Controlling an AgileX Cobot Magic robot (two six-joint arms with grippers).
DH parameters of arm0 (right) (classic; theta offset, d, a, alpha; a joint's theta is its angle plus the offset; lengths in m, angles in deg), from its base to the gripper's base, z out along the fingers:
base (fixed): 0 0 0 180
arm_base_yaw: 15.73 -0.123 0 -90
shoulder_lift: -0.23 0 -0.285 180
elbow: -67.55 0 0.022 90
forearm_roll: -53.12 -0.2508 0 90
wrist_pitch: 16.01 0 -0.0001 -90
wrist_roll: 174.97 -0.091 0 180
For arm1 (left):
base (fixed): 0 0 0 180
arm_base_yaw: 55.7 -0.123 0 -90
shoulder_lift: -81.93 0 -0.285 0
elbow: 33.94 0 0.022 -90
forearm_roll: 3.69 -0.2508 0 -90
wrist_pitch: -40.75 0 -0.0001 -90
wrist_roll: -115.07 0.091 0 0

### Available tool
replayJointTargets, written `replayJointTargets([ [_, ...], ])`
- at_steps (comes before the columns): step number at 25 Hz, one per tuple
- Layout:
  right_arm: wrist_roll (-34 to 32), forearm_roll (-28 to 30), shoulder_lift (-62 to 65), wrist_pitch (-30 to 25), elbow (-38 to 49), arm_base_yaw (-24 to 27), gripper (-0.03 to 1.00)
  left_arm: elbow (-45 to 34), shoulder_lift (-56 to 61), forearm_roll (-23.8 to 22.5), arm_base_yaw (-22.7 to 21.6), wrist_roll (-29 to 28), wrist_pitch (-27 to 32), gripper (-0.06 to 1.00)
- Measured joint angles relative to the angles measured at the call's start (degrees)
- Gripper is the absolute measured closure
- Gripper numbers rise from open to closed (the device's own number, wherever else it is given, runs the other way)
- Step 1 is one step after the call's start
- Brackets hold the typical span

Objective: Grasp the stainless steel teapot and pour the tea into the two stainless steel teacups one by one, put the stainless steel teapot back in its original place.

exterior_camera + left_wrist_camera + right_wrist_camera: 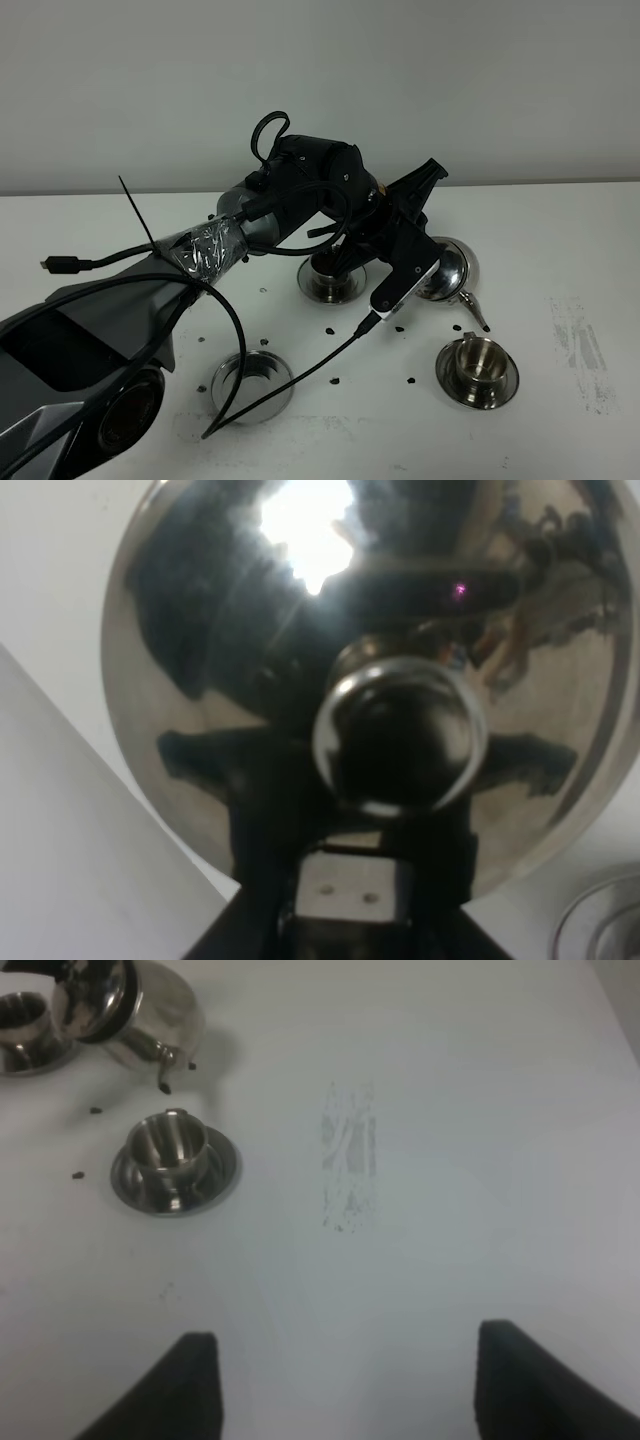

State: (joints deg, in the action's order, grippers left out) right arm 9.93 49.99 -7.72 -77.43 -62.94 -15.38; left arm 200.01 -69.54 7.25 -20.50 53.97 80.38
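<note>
The stainless steel teapot (452, 268) hangs tilted over the table, its thin spout (478, 314) pointing down just behind the near teacup (478, 365) on its saucer. My left gripper (428, 258) reaches across and is shut on the teapot's handle side. In the left wrist view the polished teapot (250, 680) and its lid knob (400, 735) fill the frame. The second teacup (330, 276) stands behind the left arm. The empty ringed saucer (252, 385) lies front left. In the right wrist view my right gripper (350, 1390) stands open over bare table, far from the teapot (150, 1015) and near teacup (170, 1150).
Small dark specks (330, 328) lie scattered on the white table (560, 250) around the saucers. A black cable (300, 375) from the left arm loops across the front, over the empty saucer. A faint grey smudge (348, 1160) marks the table on the right.
</note>
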Motion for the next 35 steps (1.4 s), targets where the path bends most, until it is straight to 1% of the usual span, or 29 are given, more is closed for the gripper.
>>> replayJointTargets([
  [6,0.0,0.0,0.0,0.0,0.0,0.0,0.41,0.0,0.0,-0.8,0.1,0.0,-0.1,0.68],
  [17,0.0,0.0,0.0,0.0,0.0,0.0,0.41,0.0,0.0,-0.8,0.6,-0.1,-1.2,0.68],
  [22,0.0,0.0,0.0,0.0,0.0,0.0,0.41,0.0,0.0,-2.2,0.6,0.0,-1.6,0.68],
  [35,0.0,0.0,0.0,0.0,0.0,0.0,0.41,0.0,0.0,-2.4,1.6,0.1,-2.6,0.68],
])
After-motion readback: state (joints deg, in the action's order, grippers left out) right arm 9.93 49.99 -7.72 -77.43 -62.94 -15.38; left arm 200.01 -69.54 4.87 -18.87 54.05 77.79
